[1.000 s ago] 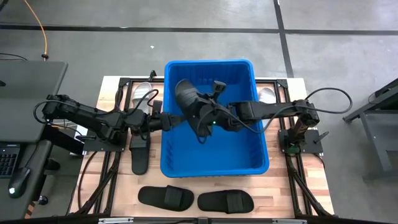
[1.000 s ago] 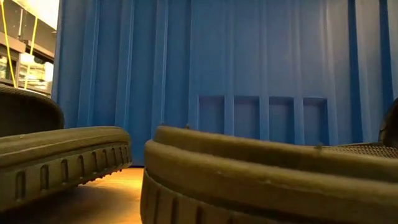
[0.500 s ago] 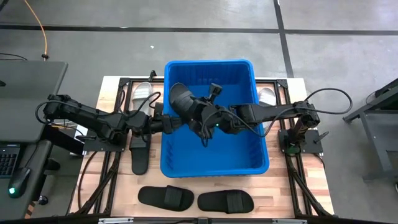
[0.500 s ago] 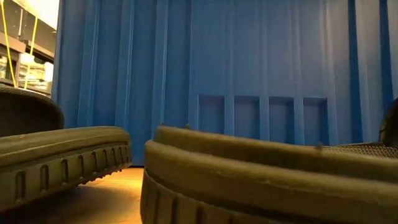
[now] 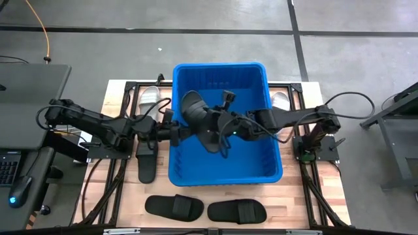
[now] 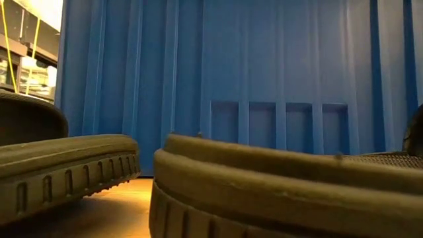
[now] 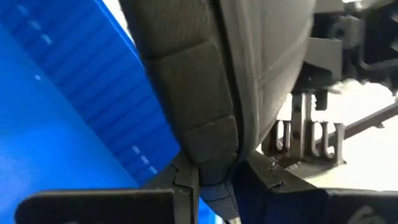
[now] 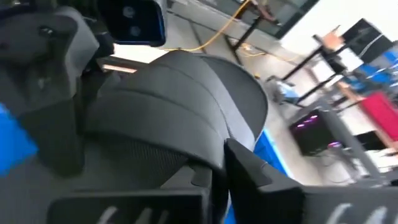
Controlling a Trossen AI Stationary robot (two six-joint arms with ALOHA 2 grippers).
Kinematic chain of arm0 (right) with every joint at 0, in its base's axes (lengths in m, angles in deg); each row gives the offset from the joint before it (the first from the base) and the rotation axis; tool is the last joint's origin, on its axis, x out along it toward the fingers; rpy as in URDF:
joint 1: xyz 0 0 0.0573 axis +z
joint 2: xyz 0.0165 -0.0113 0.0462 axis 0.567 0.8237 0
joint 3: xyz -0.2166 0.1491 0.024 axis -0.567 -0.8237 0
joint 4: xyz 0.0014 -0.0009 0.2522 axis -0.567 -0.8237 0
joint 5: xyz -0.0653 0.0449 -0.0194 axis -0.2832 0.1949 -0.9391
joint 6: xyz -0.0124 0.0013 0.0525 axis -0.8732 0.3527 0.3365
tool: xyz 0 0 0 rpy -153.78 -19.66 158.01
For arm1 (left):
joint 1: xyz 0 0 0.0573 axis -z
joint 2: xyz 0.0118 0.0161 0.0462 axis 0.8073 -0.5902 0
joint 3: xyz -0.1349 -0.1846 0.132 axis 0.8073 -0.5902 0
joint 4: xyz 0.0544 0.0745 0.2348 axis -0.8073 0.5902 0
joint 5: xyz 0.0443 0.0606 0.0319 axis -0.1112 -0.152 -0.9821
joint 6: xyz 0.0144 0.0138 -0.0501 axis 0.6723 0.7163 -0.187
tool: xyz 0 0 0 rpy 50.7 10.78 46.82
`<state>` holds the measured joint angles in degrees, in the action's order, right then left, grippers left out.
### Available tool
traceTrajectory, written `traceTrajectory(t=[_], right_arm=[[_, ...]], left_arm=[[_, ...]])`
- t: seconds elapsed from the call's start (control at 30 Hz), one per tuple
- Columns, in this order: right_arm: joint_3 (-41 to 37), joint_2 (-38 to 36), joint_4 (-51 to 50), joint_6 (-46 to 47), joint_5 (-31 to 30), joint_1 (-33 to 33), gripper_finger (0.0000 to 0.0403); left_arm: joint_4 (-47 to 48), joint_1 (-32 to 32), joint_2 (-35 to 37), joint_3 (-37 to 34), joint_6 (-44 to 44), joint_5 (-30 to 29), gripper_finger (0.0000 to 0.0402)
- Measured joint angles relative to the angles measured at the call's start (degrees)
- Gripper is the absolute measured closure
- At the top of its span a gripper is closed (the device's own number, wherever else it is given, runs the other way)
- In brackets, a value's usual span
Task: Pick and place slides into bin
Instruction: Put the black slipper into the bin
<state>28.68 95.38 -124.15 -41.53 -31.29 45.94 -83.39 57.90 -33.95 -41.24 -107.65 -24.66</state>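
Observation:
One black slide (image 5: 194, 108) hangs above the blue bin (image 5: 225, 171), inside its left half, with both grippers on it. My left gripper (image 5: 177, 132) reaches in over the bin's left rim and is shut on the slide's side edge. My right gripper (image 5: 217, 128) comes from the right and is shut on the slide's other side. In the left wrist view the slide (image 7: 199, 81) fills the picture above my left gripper (image 7: 214, 183). In the right wrist view the slide (image 8: 174, 112) lies in front of my right gripper (image 8: 214, 180). My left gripper pinches the slide's sole edge (image 7: 216, 160) between its two fingers, near the middle of the slide's length. The fingers come level from the table's left. The slide stands tilted, clear of the bin's floor. My right gripper holds the slide by its side next to the ribbed strap (image 8: 186, 158); its own fingers (image 8: 249, 171) hide the exact spot. It comes from the table's right, slanting down. The slide is lifted clear.
Two black slides (image 5: 173, 207) (image 5: 236, 211) lie at the table's near edge, their soles (image 6: 264, 185) close in the low view. Another black slide (image 5: 147, 160) lies left of the bin. Pale slides (image 5: 150, 96) (image 5: 281, 100) lie at the far left and far right.
The held slide has shifted a little toward the table's near edge and tipped, its side edge coming down to my left gripper. My right gripper has moved slightly with it. My left gripper has rolled a little in place.

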Motion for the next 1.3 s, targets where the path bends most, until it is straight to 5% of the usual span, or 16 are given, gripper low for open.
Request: traceTrajectory(t=[0.27, 0.43, 0.67, 0.87, 1.1, 1.3], right_arm=[[0.0, -7.7, -4.4, 8.6, 6.3, -0.2, 0.0314], [0.1, -11.8, -5.9, 11.8, 10.4, -0.8, 0.0278], [0.1, -17.7, -6.0, 24.3, 30.4, -5.7, 0.0253], [0.1, -17.9, -6.4, 33.7, 53.8, -13.6, 0.0238], [0.0, -14.9, -8.6, 34.7, 72.4, -24.3, 0.0228], [0.0, -11.9, -6.6, 38.2, 87.1, -32.7, 0.0228]], left_arm=[[1.8, -1.1, 4.6, 0.1, 7.0, 4.8, 0.0349], [6.9, -4.0, 6.5, 0.0, 8.9, 17.8, 0.0349], [7.7, -7.3, 6.8, 0.0, 4.6, 36.1, 0.0351], [11.7, -9.9, 6.6, 3.3, 5.7, 47.5, 0.0351], [34.3, -15.1, 2.1, 14.7, 21.3, 54.7, 0.0352], [49.1, -17.4, -4.4, 24.3, 33.5, 54.7, 0.0352]])
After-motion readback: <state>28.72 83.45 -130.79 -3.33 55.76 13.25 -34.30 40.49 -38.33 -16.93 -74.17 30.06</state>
